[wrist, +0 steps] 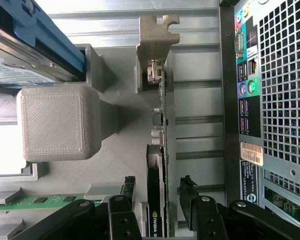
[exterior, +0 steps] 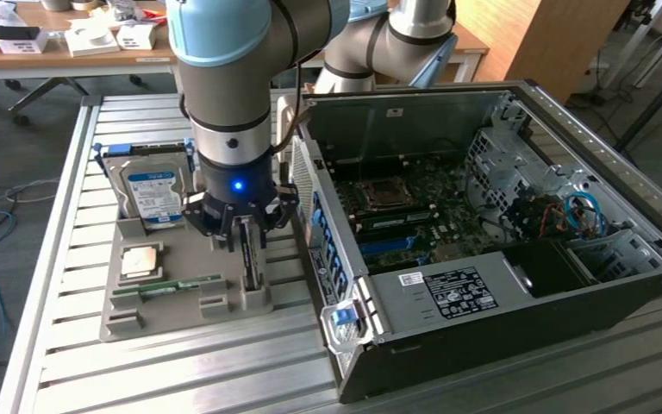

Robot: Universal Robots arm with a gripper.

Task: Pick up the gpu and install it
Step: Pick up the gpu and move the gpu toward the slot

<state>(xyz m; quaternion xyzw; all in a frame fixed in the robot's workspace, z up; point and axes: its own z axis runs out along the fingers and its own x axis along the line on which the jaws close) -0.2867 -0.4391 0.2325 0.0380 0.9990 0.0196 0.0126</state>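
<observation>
From my station I see the gripper (exterior: 247, 244) low over the grey holder (exterior: 210, 304) that lies on the slatted metal table (exterior: 135, 371). The gpu (exterior: 252, 269) stands on its edge in a slot of this holder, on the side nearest to the open computer case (exterior: 481, 345).

In the wrist view the gripper (wrist: 159, 186) has its jaws wide apart, one finger on each side of the gpu (wrist: 155, 212). The black fingers (wrist: 191, 202) straddle the dark end of the card, and I can see a narrow gap between each finger and the card, so nothing is clamped. The metal bracket (wrist: 157, 35) of the card is at the far end, away from the fingers.

The hard drive (exterior: 153, 194) and the green memory stick (exterior: 168, 285) sit in the same holder, on the exterior view's left of the gripper.
</observation>
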